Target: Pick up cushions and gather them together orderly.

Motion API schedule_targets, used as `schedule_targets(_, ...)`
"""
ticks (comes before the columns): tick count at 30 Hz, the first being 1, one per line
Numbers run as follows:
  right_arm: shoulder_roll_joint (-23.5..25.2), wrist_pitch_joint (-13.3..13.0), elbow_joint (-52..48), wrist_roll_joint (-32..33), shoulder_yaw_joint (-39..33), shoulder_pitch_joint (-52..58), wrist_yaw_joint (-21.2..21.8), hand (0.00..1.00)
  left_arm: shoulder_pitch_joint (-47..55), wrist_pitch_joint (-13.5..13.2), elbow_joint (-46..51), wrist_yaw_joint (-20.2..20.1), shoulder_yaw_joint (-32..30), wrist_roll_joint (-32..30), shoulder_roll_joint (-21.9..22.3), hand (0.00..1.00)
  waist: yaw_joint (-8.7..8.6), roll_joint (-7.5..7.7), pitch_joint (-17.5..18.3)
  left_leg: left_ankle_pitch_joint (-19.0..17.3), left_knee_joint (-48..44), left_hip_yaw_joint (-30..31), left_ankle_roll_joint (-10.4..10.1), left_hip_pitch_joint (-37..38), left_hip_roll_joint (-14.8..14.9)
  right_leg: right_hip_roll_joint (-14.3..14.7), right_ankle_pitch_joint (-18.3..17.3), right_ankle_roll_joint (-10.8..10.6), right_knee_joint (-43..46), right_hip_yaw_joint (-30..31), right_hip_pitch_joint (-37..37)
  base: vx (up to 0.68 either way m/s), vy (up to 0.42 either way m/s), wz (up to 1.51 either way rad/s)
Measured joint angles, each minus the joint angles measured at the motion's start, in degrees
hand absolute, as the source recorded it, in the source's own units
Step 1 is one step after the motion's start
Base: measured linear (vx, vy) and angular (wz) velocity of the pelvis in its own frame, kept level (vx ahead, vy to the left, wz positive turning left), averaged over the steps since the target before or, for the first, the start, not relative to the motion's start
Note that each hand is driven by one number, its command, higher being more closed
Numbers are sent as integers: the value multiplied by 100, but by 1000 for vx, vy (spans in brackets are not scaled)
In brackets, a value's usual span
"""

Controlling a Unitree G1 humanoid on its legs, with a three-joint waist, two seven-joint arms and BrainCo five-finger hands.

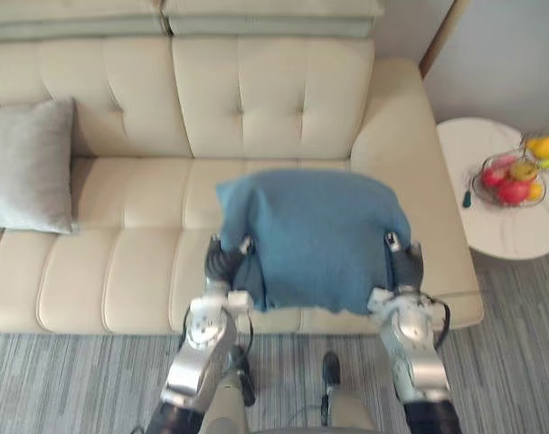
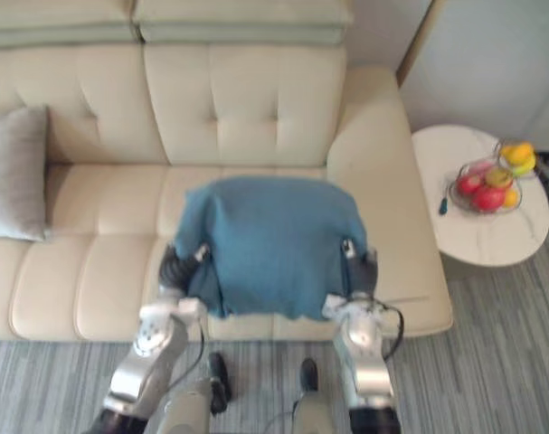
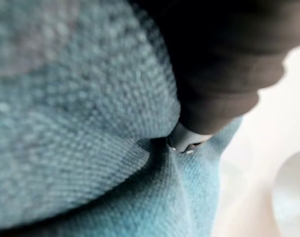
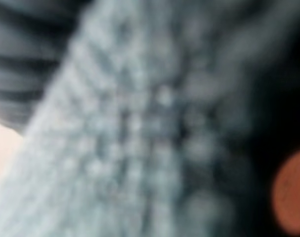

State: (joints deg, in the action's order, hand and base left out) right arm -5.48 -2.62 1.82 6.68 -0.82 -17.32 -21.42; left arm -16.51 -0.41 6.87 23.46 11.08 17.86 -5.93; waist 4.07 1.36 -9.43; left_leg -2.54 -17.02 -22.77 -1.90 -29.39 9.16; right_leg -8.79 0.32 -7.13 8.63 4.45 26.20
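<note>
Two side holds: your left hand (image 1: 222, 262) and right hand (image 1: 406, 264) flank the blue knitted cushion (image 1: 315, 237), likely soft and light, held between them.

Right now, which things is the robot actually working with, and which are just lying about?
Job: blue knitted cushion, between left robot hand and right robot hand.
Lying about: grey fabric cushion on the cream sofa; round white side table; wire bowl of fruit.

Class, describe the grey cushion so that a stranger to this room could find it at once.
Start at the long cream sofa. At its left end, one cushion leans on the backrest. This grey cushion is pale, unlike the blue cushion over the seat's front.
</note>
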Motion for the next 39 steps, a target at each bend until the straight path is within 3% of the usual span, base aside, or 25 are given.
schedule_targets(2,-106,9,262,-1,-4,-672,-163,100,-653,-41,-252,198,-130,4,-6,100,16,-1,-14,77,0,15,15,-266,-2,1,62,2,22,2,264,-110,9,1)
schedule_targets(9,-574,36,1494,-269,-132,-3687,-858,100,-3697,-420,-1626,1062,-426,11,-509,100,63,-5,-549,615,429,305,78,-1006,-97,9,522,7,-339,-92,941,-77,5,8)
schedule_targets(10,-616,37,1702,-399,-133,-4006,-954,0,-4007,-432,-1827,1157,-474,4,-523,0,67,-2,-571,692,523,318,76,-1096,-106,13,564,17,-378,-113,1046,-36,-5,9)
schedule_targets(13,-606,39,2664,-503,-243,-5045,-1212,0,-5045,-451,-2936,1376,-862,24,-509,0,59,-26,-763,854,674,473,36,-1302,-83,75,686,45,-495,-252,1204,-31,-18,9)
schedule_targets(16,-589,180,3666,-298,-557,-5797,-1149,0,-5839,-427,-3966,1349,-1228,284,-453,0,36,-35,-792,912,680,593,-8,-1566,-45,104,695,58,-486,-378,1406,-18,-28,10)
schedule_targets(20,-611,441,4467,486,-696,-6227,-776,0,-6344,-153,-4947,865,-1654,577,-570,0,-7,-45,-911,928,712,605,-2,-1766,-21,93,703,68,-492,-472,1596,-3,-22,3)
schedule_targets(25,-844,581,5097,741,-556,-6227,-288,0,-6147,-14,-5617,357,-1673,586,-491,0,-60,-68,-955,961,822,681,-11,-1788,-27,88,702,68,-499,-726,1592,19,-23,9)
schedule_targets(30,-858,607,5105,748,-497,-6125,-44,0,-5648,18,-5739,136,-1686,479,-438,0,-91,-149,-1209,1108,1100,683,-66,-1553,-67,81,700,70,-473,-737,1505,4,-3,1)
schedule_targets(36,-797,531,4983,757,-589,-5469,101,0,-5004,9,-5629,33,-1913,452,-417,0,-91,-150,-1224,1135,1100,657,-104,-1404,-24,119,633,129,-274,-714,1490,-3,-6,-4)
schedule_targets(39,-809,413,4046,925,-784,-4785,120,0,-4636,5,-5136,-3,-2036,448,-413,0,-96,-147,-1226,1143,1100,672,-124,-1339,-22,111,438,171,-2,-728,1534,-25,-12,5)
